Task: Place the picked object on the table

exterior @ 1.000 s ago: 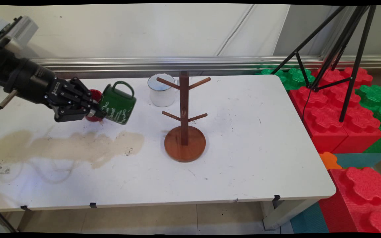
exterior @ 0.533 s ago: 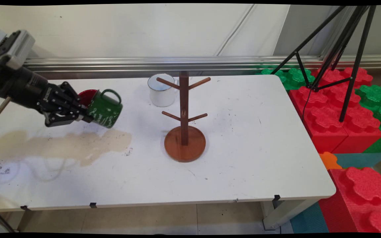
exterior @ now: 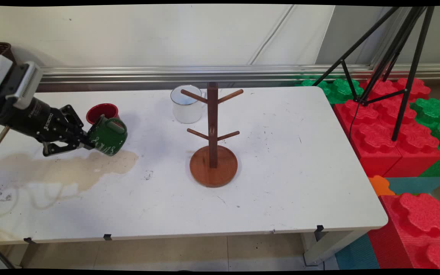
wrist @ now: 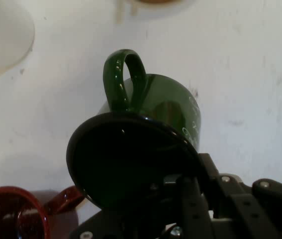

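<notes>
Reaching in from the left, the black two-finger gripper (exterior: 87, 140) is holding a green mug (exterior: 108, 131) by its rim, with the fingers clamped on the mug's wall. The mug is tipped on its side above the white table (exterior: 281, 172), its open mouth facing left toward the gripper and its handle pointing up. In the hand view the mug's dark mouth (wrist: 131, 162) is filling the middle of the picture, with the green handle (wrist: 123, 79) arching above it.

Just beyond the green mug, on its far side, a red mug (exterior: 102, 112) is standing upright on the table. Below and to the left of the held mug, a large tan shadow (exterior: 63, 168) is spreading across the tabletop.

Farther right, a white enamel mug (exterior: 186, 104) is standing upright near the table's far edge. Beside it, to the right and slightly nearer, a wooden mug tree (exterior: 213, 137) is rising from a round base, all its pegs bare.

Red and green foam blocks (exterior: 395, 130) and a black tripod (exterior: 392, 57) are standing off the table's right end.
</notes>
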Motion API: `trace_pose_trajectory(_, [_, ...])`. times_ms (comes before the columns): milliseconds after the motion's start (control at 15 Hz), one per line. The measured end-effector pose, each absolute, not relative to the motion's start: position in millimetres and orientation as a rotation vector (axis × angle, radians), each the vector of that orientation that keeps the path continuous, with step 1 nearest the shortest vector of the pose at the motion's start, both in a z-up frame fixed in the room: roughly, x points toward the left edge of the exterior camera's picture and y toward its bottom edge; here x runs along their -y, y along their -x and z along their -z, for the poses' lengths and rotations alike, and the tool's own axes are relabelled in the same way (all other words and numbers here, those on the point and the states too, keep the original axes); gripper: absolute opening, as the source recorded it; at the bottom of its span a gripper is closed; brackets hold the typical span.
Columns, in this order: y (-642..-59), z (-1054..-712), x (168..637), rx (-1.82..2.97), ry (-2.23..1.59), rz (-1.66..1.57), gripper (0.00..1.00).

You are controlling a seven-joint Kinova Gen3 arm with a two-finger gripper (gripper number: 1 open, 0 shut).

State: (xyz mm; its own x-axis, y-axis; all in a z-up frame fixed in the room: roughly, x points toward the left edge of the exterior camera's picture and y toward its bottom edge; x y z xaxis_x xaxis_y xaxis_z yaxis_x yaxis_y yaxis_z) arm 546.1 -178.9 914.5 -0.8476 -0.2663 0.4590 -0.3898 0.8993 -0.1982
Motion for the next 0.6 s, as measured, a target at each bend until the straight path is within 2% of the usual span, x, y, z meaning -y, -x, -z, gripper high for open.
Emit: trace_pose_trajectory(600, [-552.4, -884.4, 174.0, 2.777, -0.333, -0.438, 0.00])
